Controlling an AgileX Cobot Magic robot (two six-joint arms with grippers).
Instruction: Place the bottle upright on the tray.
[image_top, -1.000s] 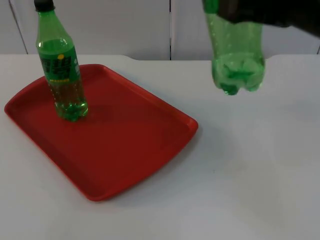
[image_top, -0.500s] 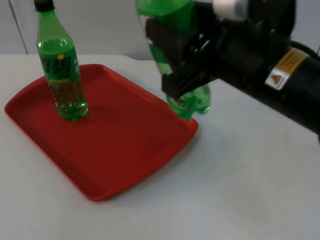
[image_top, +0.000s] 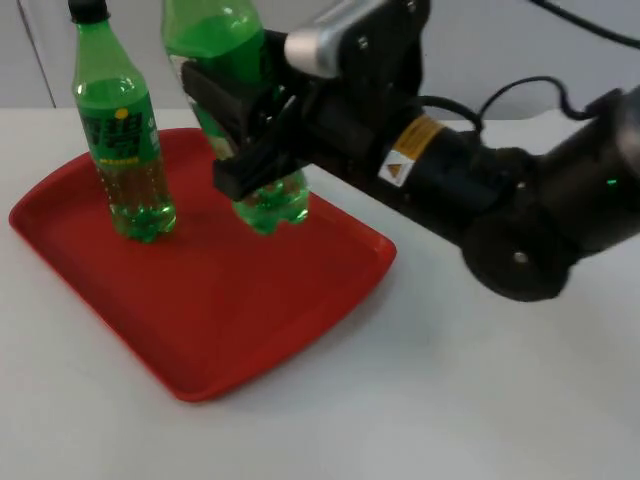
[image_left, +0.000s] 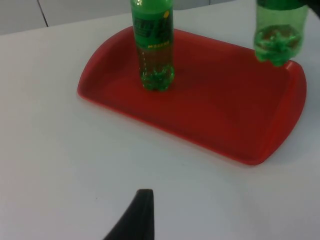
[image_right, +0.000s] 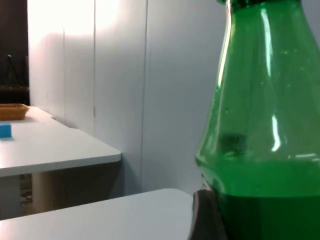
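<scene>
A robot test lab or office: a bare white table top ends at a grey panelled partition wall, with another white desk beside that wall.

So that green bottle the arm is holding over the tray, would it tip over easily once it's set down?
Probably fairly easily: the held bottle is tall and narrow, standing on a small lobed base. It seems to be empty, so it is likely light for its size. The right gripper holds it upright above the red tray, which should help.

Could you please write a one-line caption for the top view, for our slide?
The right gripper holds a green bottle upright over the red tray, beside a labelled green bottle standing there.
</scene>
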